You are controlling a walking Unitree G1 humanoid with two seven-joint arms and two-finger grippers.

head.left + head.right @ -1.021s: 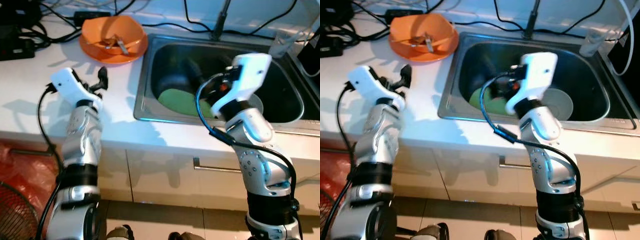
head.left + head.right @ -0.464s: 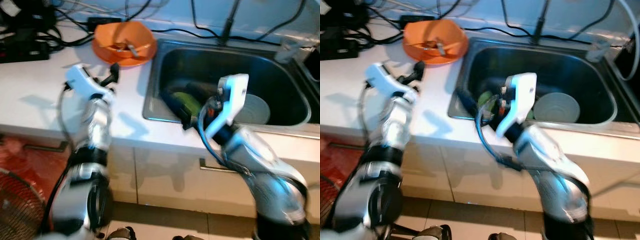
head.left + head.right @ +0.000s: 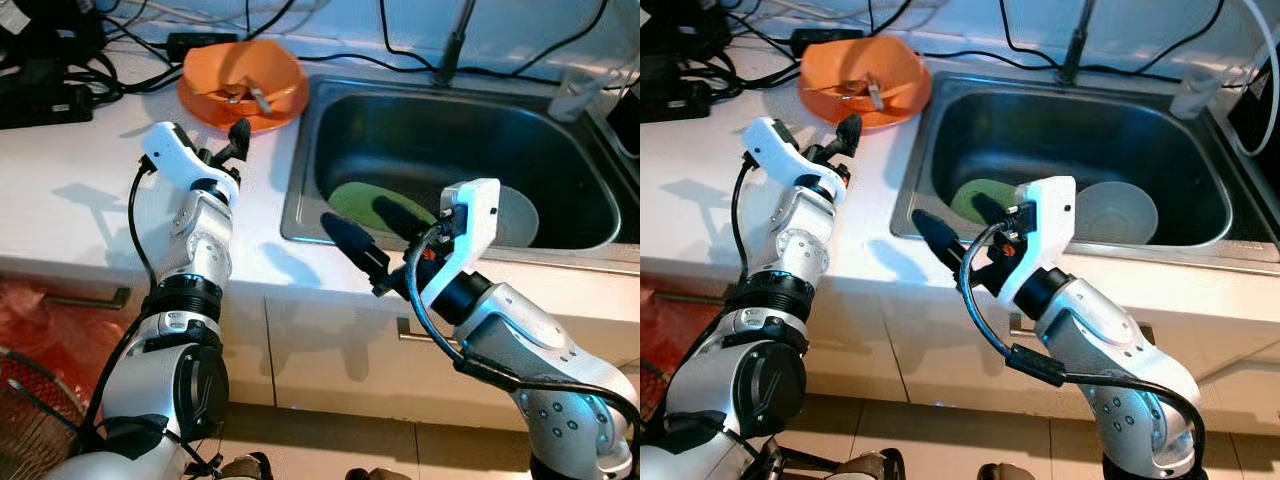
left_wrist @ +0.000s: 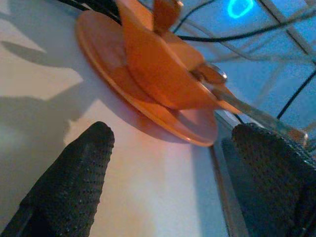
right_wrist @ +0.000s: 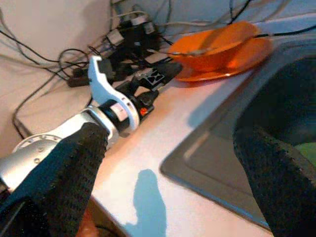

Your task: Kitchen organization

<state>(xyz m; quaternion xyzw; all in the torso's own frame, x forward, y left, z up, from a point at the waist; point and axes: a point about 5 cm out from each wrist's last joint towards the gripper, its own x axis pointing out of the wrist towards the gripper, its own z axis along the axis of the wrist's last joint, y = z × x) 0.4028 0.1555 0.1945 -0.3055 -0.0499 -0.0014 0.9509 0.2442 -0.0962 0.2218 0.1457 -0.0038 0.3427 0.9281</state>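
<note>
On counter: orange bowl [image 3: 243,81] on matching plate [image 3: 212,108], utensil inside | left gripper [image 3: 232,140] spread beside it | right gripper [image 3: 365,232] spread

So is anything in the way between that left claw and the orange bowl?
Nothing visible is. The left gripper hovers open over the white counter, just short of the orange bowl, which sits on an orange plate. Bare counter lies between them.

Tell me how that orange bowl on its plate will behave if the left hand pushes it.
The shallow orange bowl sits loose on the orange plate, so it would probably slide or tilt rather than move together. The metal utensil resting in it could rattle out. The open left hand hovers just short of it.
</note>
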